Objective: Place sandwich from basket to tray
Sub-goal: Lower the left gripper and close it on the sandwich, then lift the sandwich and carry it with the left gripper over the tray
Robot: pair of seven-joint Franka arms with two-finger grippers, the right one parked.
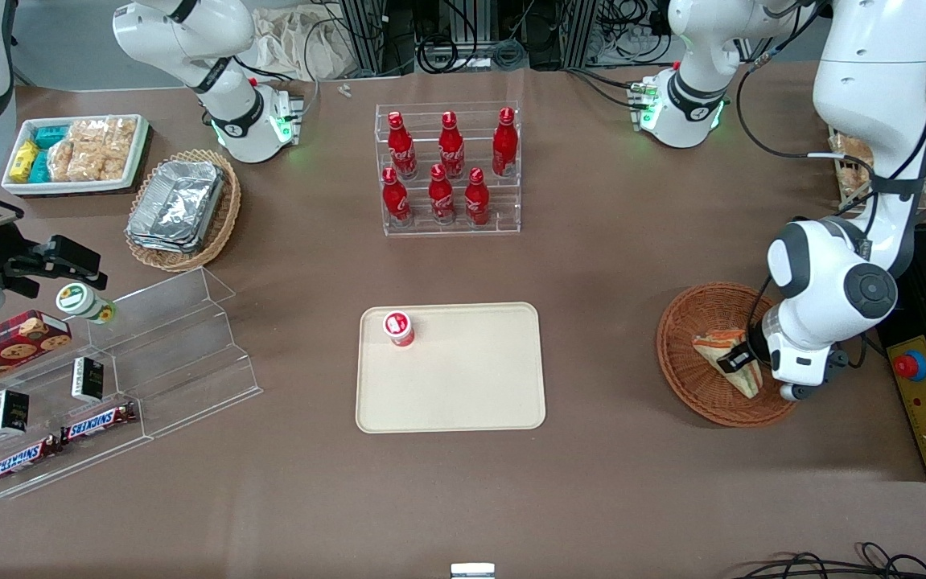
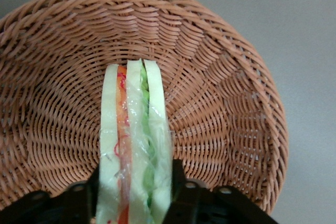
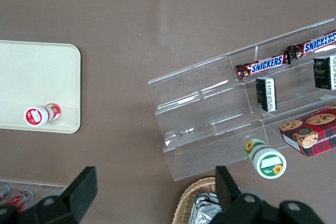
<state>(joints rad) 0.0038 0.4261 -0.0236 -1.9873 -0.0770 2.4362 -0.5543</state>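
Note:
The sandwich (image 1: pixel 724 354) (image 2: pixel 135 145), a clear-wrapped wedge of white bread with orange and green layers, lies in the round reddish-brown basket (image 1: pixel 692 386) (image 2: pixel 220 103) toward the working arm's end of the table. My left gripper (image 1: pixel 732 358) (image 2: pixel 135 192) reaches down into the basket, and its black fingers (image 2: pixel 178 182) press against both bread faces of the wedge, shut on it. The cream tray (image 1: pixel 463 394) (image 3: pixel 31 72) lies flat at the middle of the table, well apart from the basket.
A small red-capped cup (image 1: pixel 399 328) stands on the tray's corner toward the parked arm. A clear rack of red bottles (image 1: pixel 446 169) stands farther from the front camera than the tray. A clear stepped shelf with snacks (image 1: pixel 109 378) and a tan basket of foil containers (image 1: pixel 183 211) sit toward the parked arm's end.

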